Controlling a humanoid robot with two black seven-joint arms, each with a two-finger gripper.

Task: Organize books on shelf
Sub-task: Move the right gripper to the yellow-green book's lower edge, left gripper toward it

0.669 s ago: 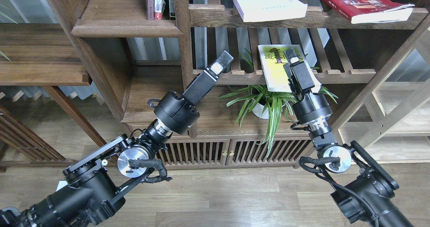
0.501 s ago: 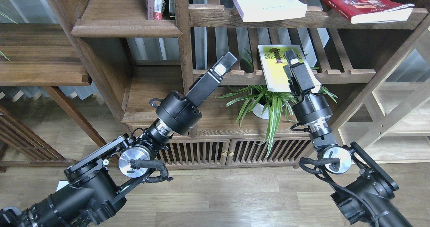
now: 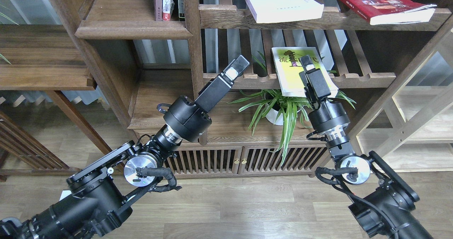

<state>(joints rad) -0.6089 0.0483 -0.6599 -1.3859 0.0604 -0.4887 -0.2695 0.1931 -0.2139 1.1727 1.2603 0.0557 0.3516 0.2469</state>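
A yellow-green book (image 3: 290,77) lies flat on the slatted rack (image 3: 364,79), its near end sticking out over the front rail. My right gripper (image 3: 307,63) is raised in front of the book's right half; its fingers cannot be told apart. A white book (image 3: 283,4) and a red book (image 3: 380,2) lie flat on the rack above. The solid dark shelf (image 3: 131,30) is at upper left, with several upright books (image 3: 168,2) at its right end. My left gripper (image 3: 240,63) points up-right at the rack's left end, holding nothing visible.
A potted spider plant (image 3: 279,108) stands under the rack, just left of my right wrist. A vertical post (image 3: 193,55) separates the solid shelf from the racks. Low cabinet doors (image 3: 240,159) are below. A pale wood frame (image 3: 417,118) stands at the right.
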